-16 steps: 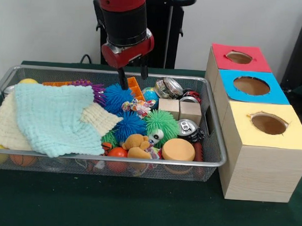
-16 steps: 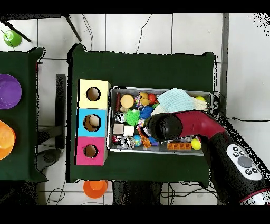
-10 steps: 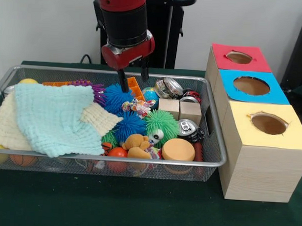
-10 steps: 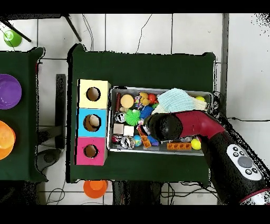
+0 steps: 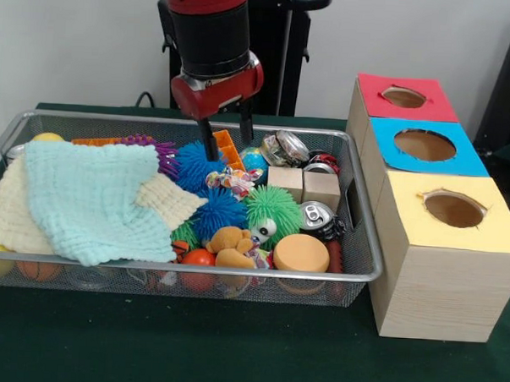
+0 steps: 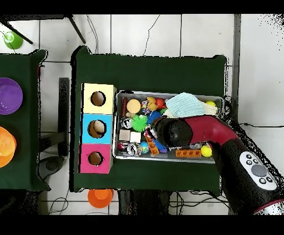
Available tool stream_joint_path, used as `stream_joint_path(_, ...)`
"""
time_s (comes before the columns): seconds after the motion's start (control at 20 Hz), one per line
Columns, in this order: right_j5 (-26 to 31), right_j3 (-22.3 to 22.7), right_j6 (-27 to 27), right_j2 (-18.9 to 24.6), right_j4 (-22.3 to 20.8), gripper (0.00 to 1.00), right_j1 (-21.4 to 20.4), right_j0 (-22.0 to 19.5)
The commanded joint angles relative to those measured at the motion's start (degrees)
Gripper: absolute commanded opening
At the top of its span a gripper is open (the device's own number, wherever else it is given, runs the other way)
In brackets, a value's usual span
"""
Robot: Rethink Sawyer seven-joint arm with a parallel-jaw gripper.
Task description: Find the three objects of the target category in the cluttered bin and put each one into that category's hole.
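Observation:
A wire bin point(image 5: 365, 234) holds mixed clutter: blue spiky balls point(image 5: 195, 165), a green spiky ball point(image 5: 272, 210), two wooden cubes point(image 5: 285, 180), dented cans point(image 5: 289, 148) and a round orange sponge point(image 5: 300, 252). My gripper point(image 5: 228, 144) hangs open over the back middle of the bin, just above an orange block point(image 5: 229, 149) and the upper blue ball, with nothing between its fingers. Three boxes with holes stand beside the bin: red point(image 5: 405, 97), blue point(image 5: 425, 145), yellow point(image 5: 453, 208). In the overhead view the arm point(image 6: 188, 131) hides the gripper.
A mint cloth point(image 5: 94, 197) over a cream cloth point(image 5: 9, 210) covers the bin's left half. A small teddy point(image 5: 231, 245) and a red ball point(image 5: 199, 258) lie at the front. In the overhead view, purple point(image 6: 10, 95) and orange point(image 6: 5, 145) bowls sit on a side table.
The gripper has shifted slightly to the right and a touch lower over the orange block. It stays open and nothing in the bin has moved.

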Motion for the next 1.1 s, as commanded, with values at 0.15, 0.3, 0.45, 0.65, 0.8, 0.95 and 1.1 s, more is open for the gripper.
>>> stream_joint_path(0.15,6.7,2.1,-7.2,3.6,1.1,1.0,-1.8,-0.5)
stream_joint_path(0.3,5.7,2.4,-6.8,2.9,-0.2,1.0,-1.0,-0.4)
stream_joint_path(0.45,4.1,2.0,-7.0,2.3,-1.8,1.0,0.4,-0.5)
stream_joint_path(0.65,2.5,1.6,-7.2,1.8,-3.3,1.0,1.8,-0.8)
stream_joint_path(0.8,0.9,1.3,-7.2,1.3,-4.6,1.0,3.2,-0.9)
stream_joint_path(0.95,0.1,0.9,-7.3,1.1,-5.6,1.0,4.2,-1.0)
stream_joint_path(1.1,-0.6,0.1,-7.3,0.7,-6.8,1.0,5.8,-0.9)
